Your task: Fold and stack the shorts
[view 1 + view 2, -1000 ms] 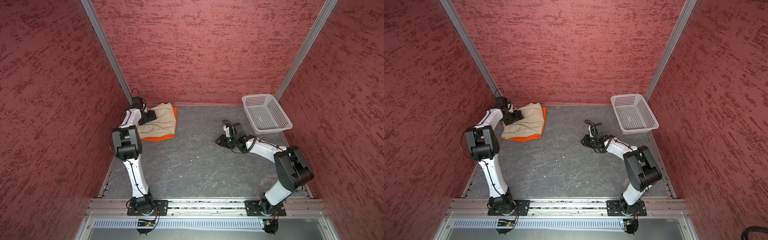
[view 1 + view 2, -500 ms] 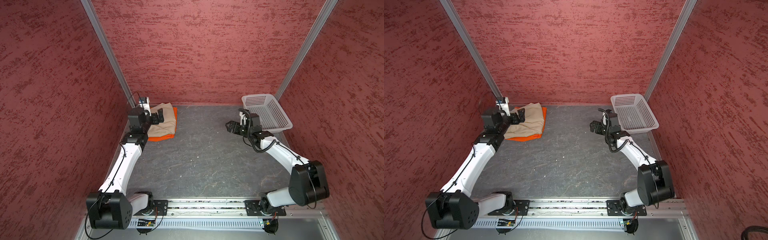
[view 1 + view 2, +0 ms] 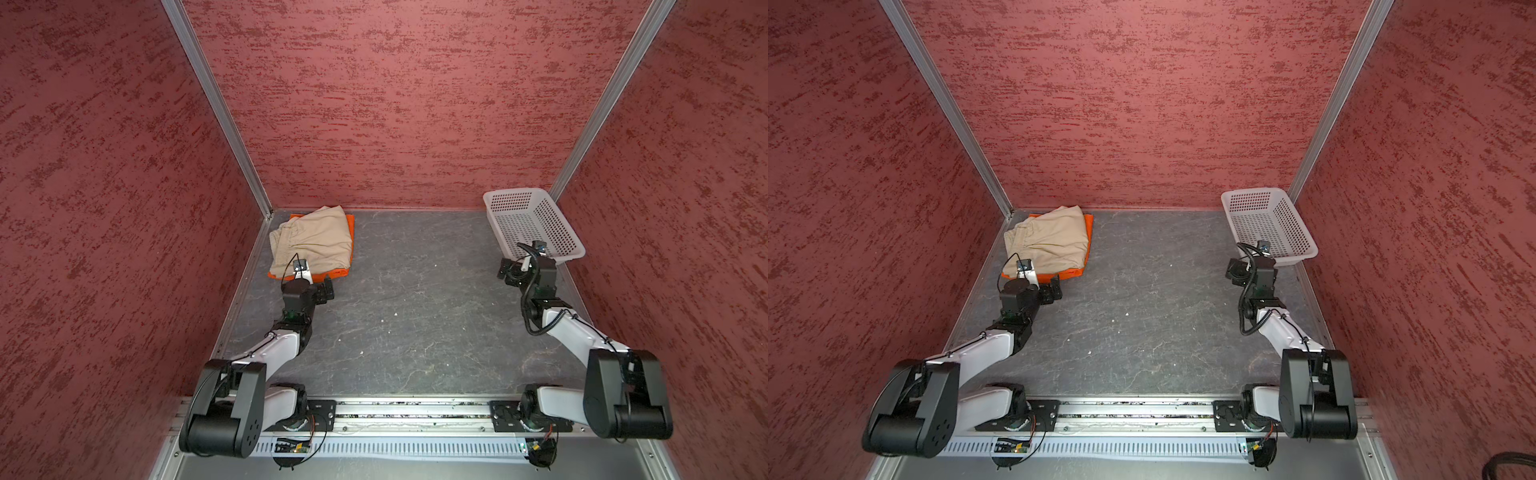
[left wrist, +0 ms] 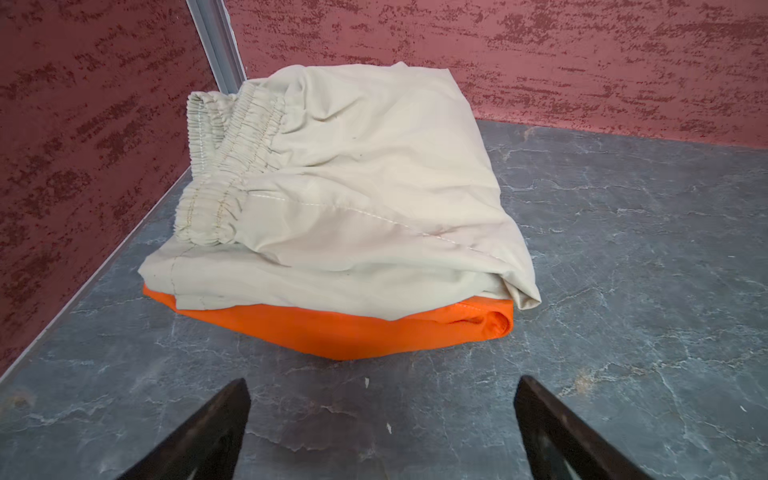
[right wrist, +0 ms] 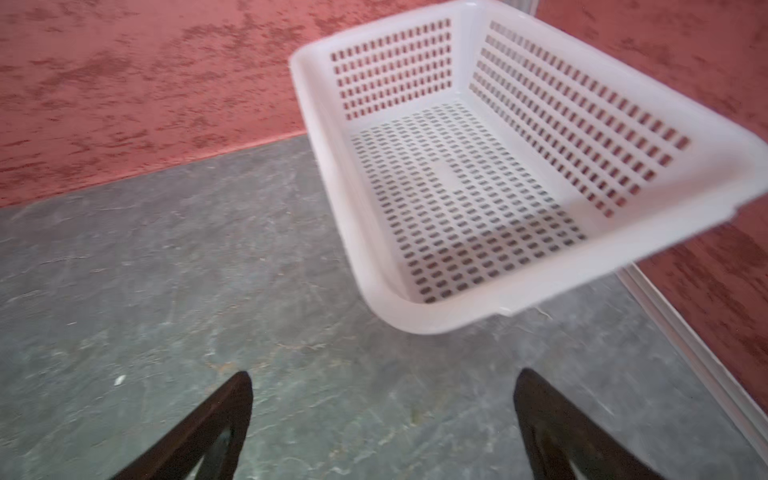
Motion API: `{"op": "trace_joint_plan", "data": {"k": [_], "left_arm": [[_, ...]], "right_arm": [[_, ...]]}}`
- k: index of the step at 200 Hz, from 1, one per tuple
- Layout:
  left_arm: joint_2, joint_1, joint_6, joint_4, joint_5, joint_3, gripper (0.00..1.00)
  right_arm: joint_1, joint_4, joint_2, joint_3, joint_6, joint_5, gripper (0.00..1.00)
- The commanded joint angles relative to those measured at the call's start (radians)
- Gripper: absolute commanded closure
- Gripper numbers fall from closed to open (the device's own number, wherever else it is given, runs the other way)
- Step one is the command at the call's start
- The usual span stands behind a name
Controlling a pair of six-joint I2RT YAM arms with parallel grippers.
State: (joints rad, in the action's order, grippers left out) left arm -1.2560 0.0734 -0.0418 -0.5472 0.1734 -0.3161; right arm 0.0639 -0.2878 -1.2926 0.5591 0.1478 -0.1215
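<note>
In both top views two pairs of shorts lie folded in one stack at the far left corner of the counter (image 3: 415,316). The beige shorts (image 3: 311,241) are on top. The orange shorts (image 3: 332,273) are underneath and show only as a strip along the stack's right and near edges. One white basket (image 3: 515,194) stands in the far right corner. There are two arms. The left claw (image 3: 326,291) sits just near of the stack and apart from the cloth. The right claw (image 3: 1235,270) sits just near and left of the basket.

From the left wrist, the beige shorts (image 4: 353,187) show their gathered waistband toward the left wall and cover most of the orange shorts (image 4: 340,332). The left claw (image 4: 382,386) is released, with both dark fingers (image 4: 216,428) spread wide over bare counter, short of the orange edge.

From the right wrist, slightly blurred, the single basket (image 5: 328,174) lies ahead against the right wall. The right claw (image 5: 382,378) is likewise released, its two fingers (image 5: 548,424) wide apart over bare counter and touching nothing.
</note>
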Motion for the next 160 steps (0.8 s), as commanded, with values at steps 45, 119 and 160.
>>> {"op": "trace_joint_plan", "data": {"k": [45, 119, 160], "left_arm": [[-0.267, -0.061, 0.049, -0.525, -0.077, 0.04, 0.0], [-0.278, -0.087, 0.018, -0.373, -0.077, -0.047, 0.0], [-0.278, -0.087, 0.019, -0.373, -0.075, -0.048, 0.0]], "right_arm": [[0.035, -0.563, -0.027, -0.25, -0.059, -0.002, 0.01], [0.037, -1.004, -0.257, -0.349, -0.084, 0.152, 0.01], [0.037, -0.945, -0.258, -0.317, -0.069, 0.114, 0.01]]}}
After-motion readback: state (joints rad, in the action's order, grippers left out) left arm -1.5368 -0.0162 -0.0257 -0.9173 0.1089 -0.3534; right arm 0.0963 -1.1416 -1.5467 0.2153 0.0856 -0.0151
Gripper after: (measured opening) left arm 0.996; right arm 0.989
